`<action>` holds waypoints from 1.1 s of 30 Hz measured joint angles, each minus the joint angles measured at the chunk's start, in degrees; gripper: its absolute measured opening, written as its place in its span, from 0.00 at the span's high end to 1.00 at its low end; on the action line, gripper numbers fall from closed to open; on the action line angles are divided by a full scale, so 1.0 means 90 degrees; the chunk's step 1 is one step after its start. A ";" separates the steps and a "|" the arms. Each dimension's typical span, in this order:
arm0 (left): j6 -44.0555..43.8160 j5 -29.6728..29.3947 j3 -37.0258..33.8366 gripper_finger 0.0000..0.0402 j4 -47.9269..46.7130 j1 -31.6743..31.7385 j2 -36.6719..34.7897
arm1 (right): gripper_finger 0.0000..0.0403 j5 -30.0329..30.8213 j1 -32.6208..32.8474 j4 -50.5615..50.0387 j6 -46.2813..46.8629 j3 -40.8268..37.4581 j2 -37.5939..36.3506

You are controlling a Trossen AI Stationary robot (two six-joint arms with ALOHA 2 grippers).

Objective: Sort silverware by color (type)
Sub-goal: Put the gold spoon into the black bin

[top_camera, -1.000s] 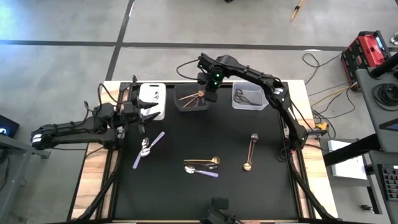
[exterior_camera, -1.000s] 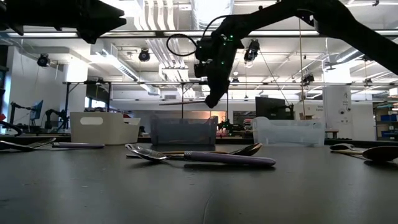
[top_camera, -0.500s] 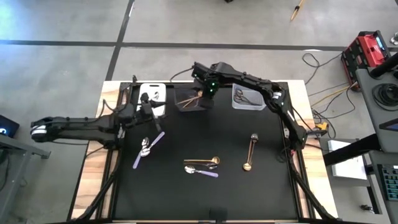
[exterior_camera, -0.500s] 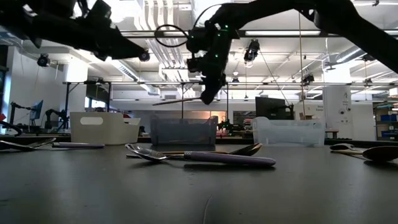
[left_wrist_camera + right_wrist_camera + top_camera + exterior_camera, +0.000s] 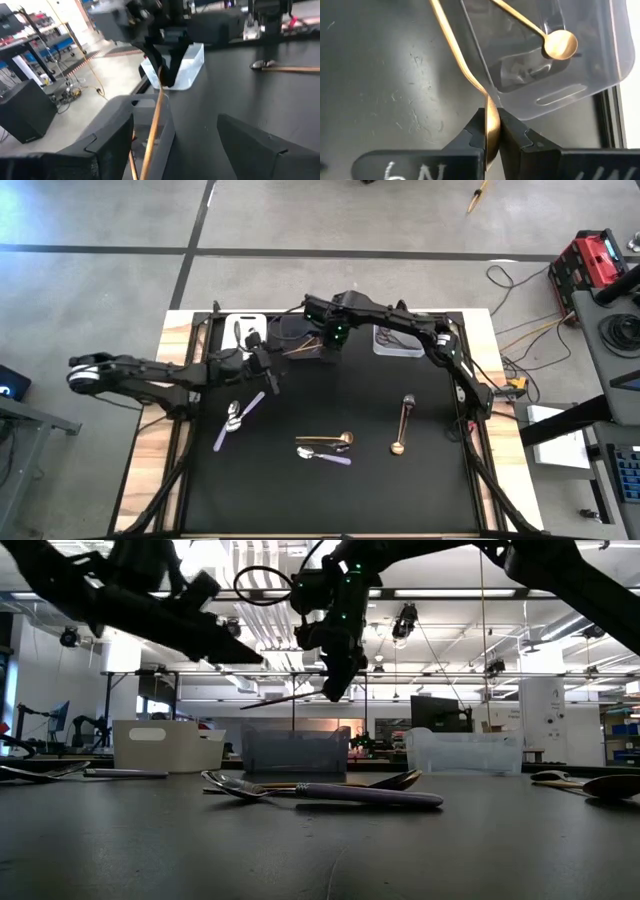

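Note:
My right gripper (image 5: 330, 340) hangs above the dark bin (image 5: 305, 340) at the table's far side, shut on a gold spoon (image 5: 290, 698). A second gold spoon (image 5: 560, 44) lies inside that bin. My left gripper (image 5: 270, 376) stands open and holds nothing, left of and nearer than the dark bin, pointing at the right gripper (image 5: 165, 75). Loose silverware lies flat on the black mat: a lilac-handled spoon (image 5: 240, 418) beside a silver one (image 5: 232, 416), a gold spoon (image 5: 325, 439), another lilac-handled spoon (image 5: 328, 455) and a gold utensil (image 5: 402, 425). My right gripper pinches the gold spoon's broad end (image 5: 490, 125) between its two fingers. The fingers come from above, pointing steeply down. The spoon is lifted clear and roughly level. Its slim handle (image 5: 451, 40) reaches toward the table's left, along the dark bin's edge.
A white bin (image 5: 245, 330) stands left of the dark bin and a clear bin (image 5: 398, 338) right of it, all along the far edge. The mat's near half is bare around the loose pieces. The room's racks and lights show beyond the table.
My left gripper has swung toward the table's right and come down, away from the white bin and toward the dark bin. My right gripper has shifted a little toward the left and the near side with the gold spoon, which stays level and clear.

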 joint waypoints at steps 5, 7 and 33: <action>0.0011 0.0020 0.0419 0.33 -0.0006 0.0000 0.0879 | 0.97 -0.0007 0.0108 -0.0150 0.0166 0.0000 -0.0017; 0.0089 -0.0043 0.0574 0.33 -0.0011 0.0000 0.1217 | 0.97 -0.0007 0.0155 -0.0253 0.0195 0.0000 -0.0017; 0.0332 -0.0850 0.1149 0.98 -0.0176 -0.0007 0.2317 | 0.83 0.0034 0.0370 -0.0455 0.0410 0.0000 -0.0065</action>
